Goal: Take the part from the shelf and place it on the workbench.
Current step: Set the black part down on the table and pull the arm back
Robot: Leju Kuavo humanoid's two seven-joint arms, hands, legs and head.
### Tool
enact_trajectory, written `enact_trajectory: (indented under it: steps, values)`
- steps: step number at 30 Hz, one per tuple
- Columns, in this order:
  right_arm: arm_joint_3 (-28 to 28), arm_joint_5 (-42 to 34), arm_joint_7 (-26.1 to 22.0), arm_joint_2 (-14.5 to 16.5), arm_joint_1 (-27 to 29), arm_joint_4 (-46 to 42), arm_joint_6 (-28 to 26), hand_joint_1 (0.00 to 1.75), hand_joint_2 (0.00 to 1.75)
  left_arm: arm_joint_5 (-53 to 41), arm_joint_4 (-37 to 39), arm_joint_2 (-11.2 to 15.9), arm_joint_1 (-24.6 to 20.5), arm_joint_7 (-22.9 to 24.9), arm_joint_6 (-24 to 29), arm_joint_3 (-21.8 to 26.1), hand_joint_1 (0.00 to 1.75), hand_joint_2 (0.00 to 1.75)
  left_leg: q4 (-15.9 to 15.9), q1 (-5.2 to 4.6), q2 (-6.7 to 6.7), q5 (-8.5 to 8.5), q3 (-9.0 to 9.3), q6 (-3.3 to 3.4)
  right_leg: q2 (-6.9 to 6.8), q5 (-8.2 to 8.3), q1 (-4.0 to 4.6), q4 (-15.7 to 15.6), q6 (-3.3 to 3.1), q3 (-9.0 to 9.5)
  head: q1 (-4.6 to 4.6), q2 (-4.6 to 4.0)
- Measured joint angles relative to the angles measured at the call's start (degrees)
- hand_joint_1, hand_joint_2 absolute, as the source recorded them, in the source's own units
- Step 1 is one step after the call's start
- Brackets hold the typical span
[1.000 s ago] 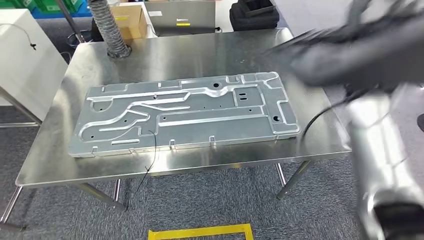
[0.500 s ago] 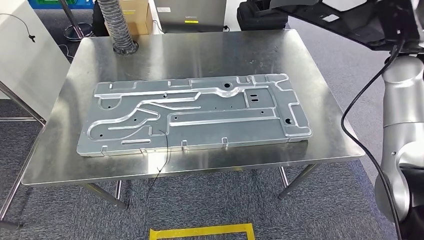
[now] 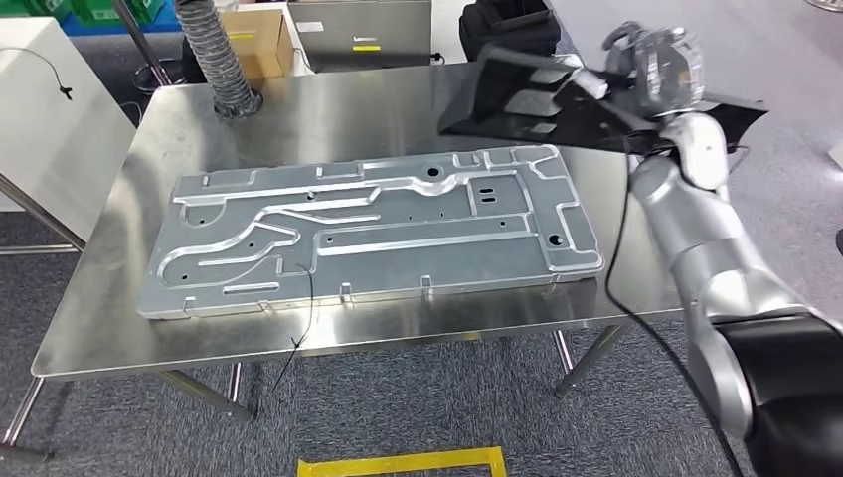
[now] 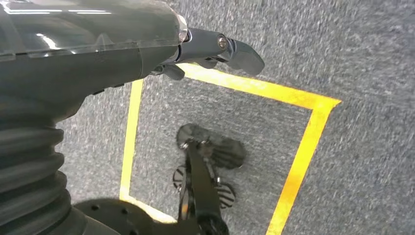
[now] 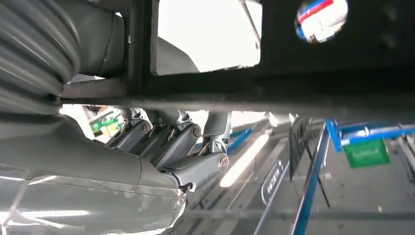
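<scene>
A flat black part (image 3: pixel 557 109) with cut-outs hangs tilted over the far right corner of the steel workbench (image 3: pixel 348 109). My right hand (image 3: pixel 651 60) grips it from underneath at the end of the raised silver arm. In the right wrist view its fingers (image 5: pixel 181 147) curl against the underside of the black part (image 5: pixel 342 73). A large stamped metal panel (image 3: pixel 378 234) lies flat across the middle of the workbench. My left hand (image 4: pixel 210 49) hangs over the carpet, thumb straight and holding nothing.
A ribbed hose (image 3: pixel 219 60), a cardboard box (image 3: pixel 260 40), a grey case (image 3: pixel 363 30) and a black bag (image 3: pixel 502 25) stand behind the bench. A white cabinet (image 3: pixel 50 119) is at the left. A thin black wire (image 3: pixel 303 308) hangs over the front edge. Yellow floor tape (image 3: pixel 398 462) marks the carpet.
The head view has shifted a little. My right arm has swung in with the black part, from a blurred sweep at the upper right down to the bench's far right corner.
</scene>
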Motion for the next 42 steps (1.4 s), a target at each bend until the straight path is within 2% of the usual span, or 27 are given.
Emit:
enact_trajectory:
  steps: [1,2,3,4,5,7,8,10,12,13,16,17,18,19,21,22,23,25,27,29,31,32,33,34,36,38,42]
  values:
    - [0.8,0.7,0.6,1.2,0.1,1.0,-0.3,1.75,1.75,0.0,0.0,0.0,0.0,-0.1,0.1,0.0,0.0,1.75,3.5,0.04,0.0,-1.09,-1.83,-0.1,0.11,-0.04,0.04,0.0,-0.09,0.03,0.0,0.0]
    - [1.5,1.3,1.2,2.4,0.3,2.0,-0.4,1.75,1.75,0.0,0.0,0.0,0.1,-0.3,0.2,0.0,0.0,1.75,5.2,0.05,0.0,-1.15,-2.92,-0.11,0.23,-0.09,0.08,0.1,-0.15,0.09,0.0,0.0]
    - [2.2,2.0,1.8,3.4,0.5,2.9,-0.5,1.75,1.75,0.0,0.0,0.0,0.1,-0.4,0.4,0.0,0.0,1.75,4.8,0.05,0.0,-0.11,-2.96,-0.04,0.33,-0.16,0.12,0.1,-0.17,0.19,0.0,0.0]
    - [2.9,2.7,2.4,4.5,0.6,3.7,-0.6,1.75,1.75,0.0,0.0,0.0,0.1,-0.6,0.5,-0.1,0.0,1.75,1.8,0.04,0.0,1.94,-1.76,0.14,0.4,-0.25,0.16,0.1,-0.16,0.34,0.0,0.0]
    - [3.4,3.2,2.9,5.4,0.6,4.4,-0.7,1.75,1.75,0.0,0.0,0.0,0.1,-0.8,0.7,-0.1,0.0,1.75,-2.6,0.03,0.0,4.29,0.16,0.39,0.43,-0.37,0.19,0.1,-0.09,0.51,0.0,0.0]
    - [4.3,4.1,3.7,7.1,0.5,5.7,-1.2,1.75,1.75,0.0,0.0,0.0,0.1,-1.2,1.1,-0.1,0.0,1.75,-9.7,-0.16,0.0,6.91,3.5,0.84,0.44,-0.58,0.41,0.1,0.28,0.64,0.0,0.0]
    - [4.6,4.5,4.1,7.7,0.5,6.3,-1.4,1.75,1.75,0.0,0.0,0.1,0.1,-1.5,1.3,-0.1,0.0,1.75,-11.1,-0.24,-0.03,7.13,4.18,1.01,0.43,-0.63,0.49,0.1,0.53,0.63,0.0,0.0]
    - [5.2,5.4,5.0,9.0,0.5,7.4,-1.5,1.75,1.75,0.0,0.0,0.1,0.1,-1.9,1.6,-0.1,0.0,1.75,-11.6,-0.27,-0.09,7.04,4.35,1.35,0.42,-0.62,0.57,0.0,1.09,0.62,0.0,0.0]
    - [5.7,6.3,6.1,10.0,0.4,8.1,-1.4,1.75,1.75,0.0,0.0,0.1,0.2,-2.4,1.5,-0.1,0.0,1.75,-12.1,-0.09,-0.02,7.28,4.56,1.91,0.39,-1.62,0.52,1.1,1.6,0.22,0.0,0.0]
    - [6.0,6.7,6.7,10.4,0.3,8.5,-1.4,1.75,1.75,-0.1,0.0,0.1,0.2,-2.6,1.4,-0.1,0.0,1.75,-12.3,0.01,0.02,7.41,4.68,2.22,0.38,-2.92,0.51,3.1,1.82,-0.6,0.0,0.0]
    - [6.5,7.8,8.0,11.3,0.2,9.7,-1.0,1.75,1.75,-0.2,0.0,0.1,0.1,-3.1,1.1,-0.1,0.0,1.75,-12.4,-0.01,0.01,7.39,4.74,2.64,0.34,-8.01,0.4,14.2,2.13,-5.71,0.0,0.0]
    - [6.7,8.1,8.2,11.5,0.3,10.2,-0.8,1.75,1.75,-0.2,0.0,0.1,0.1,-3.3,0.9,-0.1,0.0,1.75,-12.3,-0.03,-0.04,7.34,4.76,2.68,0.34,-8.51,0.39,16.6,2.16,-6.95,0.0,0.0]
    - [6.8,8.3,8.5,11.6,0.4,10.6,-0.6,1.75,1.75,-0.3,0.0,0.1,0.2,-3.3,0.7,-0.2,0.0,1.75,-12.2,-0.03,-0.11,7.27,4.8,2.67,0.34,-7.71,0.4,16.6,2.13,-7.07,0.0,0.0]
    - [6.9,8.4,8.7,11.8,0.4,10.9,-0.4,1.31,1.31,-0.3,0.0,0.1,0.2,-3.4,0.5,-0.2,0.0,1.75,-12.1,-0.03,-0.17,7.16,4.86,2.62,0.34,-5.88,0.4,14.1,2.02,-6.06,0.0,0.0]
    - [7.1,8.4,8.9,12.2,0.3,11.2,-0.1,0.44,0.44,-0.3,0.0,0.0,0.2,-3.4,0.2,-0.3,0.0,1.75,-11.7,-0.11,-0.25,6.82,4.92,2.34,0.32,-1.72,0.54,5.8,1.55,-2.22,0.0,0.0]
    - [7.1,8.4,9.0,12.5,0.2,11.4,0.2,0.0,0.0,-0.2,0.0,0.0,0.1,-3.4,0.0,-0.3,0.0,1.75,-11.6,-0.18,-0.25,6.68,4.85,2.17,0.32,-0.58,0.68,2.6,1.28,-0.81,-0.01,0.01]
    - [7.2,8.4,9.1,12.7,0.2,11.6,0.5,0.0,0.0,-0.2,0.0,-0.1,0.1,-3.4,-0.1,-0.3,0.0,1.75,-11.5,-0.21,-0.24,6.59,4.75,1.94,0.35,-0.18,0.84,0.8,1.05,-0.06,-0.01,0.01]
    - [7.2,8.5,9.4,13.2,0.4,12.1,1.2,0.0,0.0,-0.1,0.0,-0.1,0.1,-3.3,-0.5,-0.3,0.0,1.75,-11.5,-0.2,-0.22,6.61,4.66,1.47,0.41,-0.3,1.03,0.1,0.64,0.02,-0.01,0.01]
    - [7.3,8.5,10.0,13.6,0.5,12.6,1.7,0.0,0.0,-0.1,0.0,-0.2,0.2,-3.3,-0.6,-0.3,0.0,1.75,-11.0,-0.16,-0.18,6.0,4.5,0.91,0.36,-0.1,0.73,-0.3,0.08,0.33,0.0,0.0]
    - [7.3,8.7,10.5,14.1,0.6,13.0,2.3,0.0,0.0,-0.2,0.0,-0.2,0.2,-3.2,-0.6,-0.3,0.0,1.75,-6.6,-0.02,-0.12,3.35,2.7,0.34,0.3,0.06,0.43,-0.8,-0.44,0.66,-0.01,0.0]
    - [7.3,9.0,10.8,14.5,0.9,13.5,2.7,0.0,0.0,-0.2,0.0,-0.2,0.2,-3.3,-0.7,-0.3,0.0,1.75,1.0,0.25,-0.09,0.0,-0.82,-0.17,0.3,0.0,0.45,-0.7,-0.63,0.73,-0.01,0.0]
    - [7.3,9.1,10.9,14.5,1.2,13.7,2.9,0.0,0.0,-0.3,0.0,-0.2,0.2,-3.4,-0.7,-0.3,0.0,1.75,3.6,0.38,-0.09,-0.7,-2.2,-0.36,0.3,-0.05,0.46,-0.7,-0.63,0.75,0.0,0.0]
    - [7.3,9.2,11.0,14.6,1.5,14.0,3.0,0.0,0.0,-0.3,0.0,-0.2,0.3,-3.4,-0.8,-0.3,0.0,1.31,4.3,0.51,-0.08,-0.31,-2.68,-0.5,0.31,-0.11,0.45,-0.7,-0.58,0.77,0.0,0.0]
    - [7.3,9.2,11.0,14.6,1.8,14.2,3.1,0.0,0.0,-0.4,0.0,-0.2,0.3,-3.5,-0.8,-0.3,0.0,0.87,2.7,0.64,-0.07,1.12,-2.05,-0.57,0.32,-0.2,0.42,-0.6,-0.48,0.8,0.0,0.0]
    - [7.3,9.1,11.0,14.6,2.0,14.4,3.1,0.0,0.0,-0.5,0.0,-0.2,0.3,-3.9,-0.8,-0.3,0.0,0.0,-4.8,0.81,-0.07,4.96,1.48,-0.56,0.39,-0.54,0.37,-0.2,-0.08,0.82,0.0,0.0]
    - [7.2,8.9,10.8,14.6,2.1,14.6,3.1,0.0,0.0,-0.7,0.0,-0.2,0.3,-4.4,-0.8,-0.4,0.0,0.0,-10.2,0.65,-0.15,6.62,4.0,-0.17,0.47,-0.75,0.46,0.2,0.48,0.61,0.0,0.0]
    - [6.7,8.3,9.8,14.6,2.7,14.8,2.9,0.0,0.0,-0.9,0.0,-0.2,0.2,-4.6,-0.4,-0.4,0.0,0.0,-11.2,0.5,-0.19,6.72,4.27,1.2,0.46,-1.08,0.43,0.5,1.59,0.26,0.0,0.0]
